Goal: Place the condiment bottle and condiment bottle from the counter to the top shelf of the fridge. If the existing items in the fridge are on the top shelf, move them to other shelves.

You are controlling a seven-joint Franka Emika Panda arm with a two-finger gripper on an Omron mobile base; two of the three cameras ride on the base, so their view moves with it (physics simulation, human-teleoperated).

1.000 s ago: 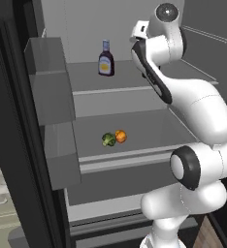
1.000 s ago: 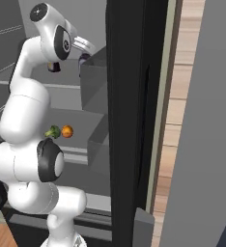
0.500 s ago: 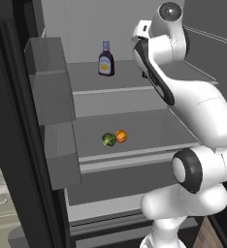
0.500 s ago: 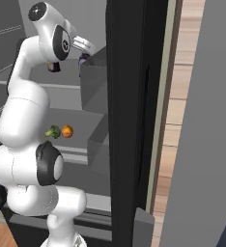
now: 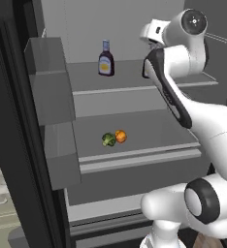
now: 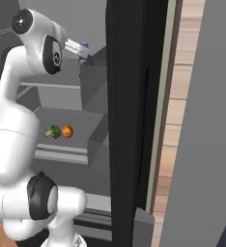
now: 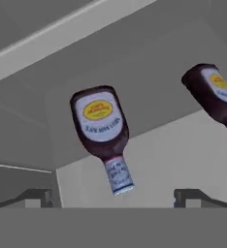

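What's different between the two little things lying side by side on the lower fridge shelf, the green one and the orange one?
The green one looks like broccoli, dark green and lumpy; the orange one is smooth, round and bright orange. In the left base view the green one lies to the left and the orange one to the right, close together. Both are small and rest on the same lower shelf, below the shelf holding the condiment bottle.

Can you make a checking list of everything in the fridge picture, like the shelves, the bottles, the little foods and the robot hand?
Surface: top shelf holds the bottles; middle shelf holds food.
Job's things: condiment bottle upright on the top shelf; second bottle beside it in the hand view.
Clutter: broccoli and orange touching on the middle shelf.
Grippers: gripper open, holding nothing, apart from both bottles.
Cables: nothing seen.
Surroundings: open fridge door, wooden floor.
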